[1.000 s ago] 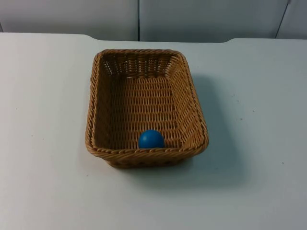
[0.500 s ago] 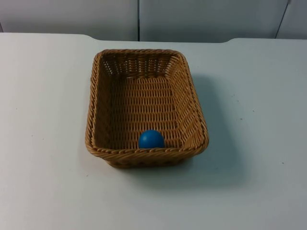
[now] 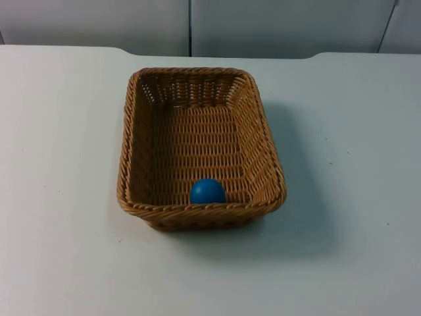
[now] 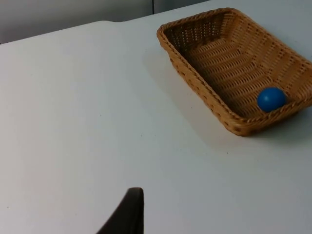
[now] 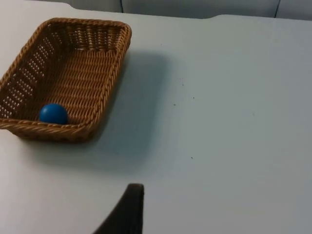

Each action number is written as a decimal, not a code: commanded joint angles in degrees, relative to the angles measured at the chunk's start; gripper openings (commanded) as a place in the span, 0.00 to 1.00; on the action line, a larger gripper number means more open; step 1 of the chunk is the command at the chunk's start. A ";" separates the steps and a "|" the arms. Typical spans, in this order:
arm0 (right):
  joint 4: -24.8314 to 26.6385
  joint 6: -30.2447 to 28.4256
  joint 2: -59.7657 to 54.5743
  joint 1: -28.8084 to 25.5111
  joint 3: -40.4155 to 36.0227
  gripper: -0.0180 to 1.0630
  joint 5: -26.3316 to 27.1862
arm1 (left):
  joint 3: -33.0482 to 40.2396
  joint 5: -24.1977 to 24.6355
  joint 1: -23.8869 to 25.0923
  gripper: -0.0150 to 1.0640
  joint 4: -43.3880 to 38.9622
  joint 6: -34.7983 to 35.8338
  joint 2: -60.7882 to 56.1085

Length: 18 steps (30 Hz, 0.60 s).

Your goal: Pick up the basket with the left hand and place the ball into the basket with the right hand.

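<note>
The blue ball (image 3: pixel 208 191) lies inside the wicker basket (image 3: pixel 200 210), touching its near wall; the basket rests flat on the white worktop (image 3: pixel 66 131); the left tool (image 4: pixel 127 214) and right tool (image 5: pixel 126 212) hang well apart from it, their state impossible to tell.

ball (image 3: pixel 207 191) in basket (image 3: pixel 200 212), on table (image 3: pixel 59 164)

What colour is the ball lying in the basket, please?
Blue; the ball shows best in the top view, inside the basket.
</note>
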<state>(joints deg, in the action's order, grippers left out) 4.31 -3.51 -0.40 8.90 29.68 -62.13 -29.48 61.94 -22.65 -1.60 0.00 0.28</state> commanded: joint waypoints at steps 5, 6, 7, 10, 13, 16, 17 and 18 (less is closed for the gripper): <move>0.49 0.51 0.40 0.21 -0.35 0.98 0.18 | 0.17 -0.06 -0.39 0.99 -0.06 0.37 -0.28; 0.70 0.52 0.40 0.21 -0.35 0.98 0.05 | 0.17 -0.06 -0.39 0.99 -0.06 0.37 -0.28; 0.74 0.52 0.40 0.21 -0.35 0.98 0.05 | 0.17 -0.06 -0.39 0.99 -0.06 0.37 -0.28; 0.73 0.52 0.40 0.21 -0.35 0.98 0.32 | 0.17 -0.06 -0.39 0.99 -0.06 0.37 -0.28; 0.73 0.52 0.40 0.21 -0.35 0.98 0.32 | 0.17 -0.06 -0.39 0.99 -0.06 0.37 -0.28; 0.73 0.52 0.40 0.21 -0.35 0.98 0.32 | 0.17 -0.06 -0.39 0.99 -0.06 0.37 -0.28; 0.73 0.52 0.40 0.21 -0.35 0.98 0.32 | 0.17 -0.06 -0.39 0.99 -0.06 0.37 -0.28; 0.61 0.52 0.40 0.21 -0.35 0.98 0.33 | 0.17 -0.06 -0.39 0.99 -0.06 0.37 -0.28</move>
<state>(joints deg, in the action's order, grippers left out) 4.64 -3.11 -0.40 8.90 29.68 -62.13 -29.48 61.93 -22.65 -1.60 0.00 0.28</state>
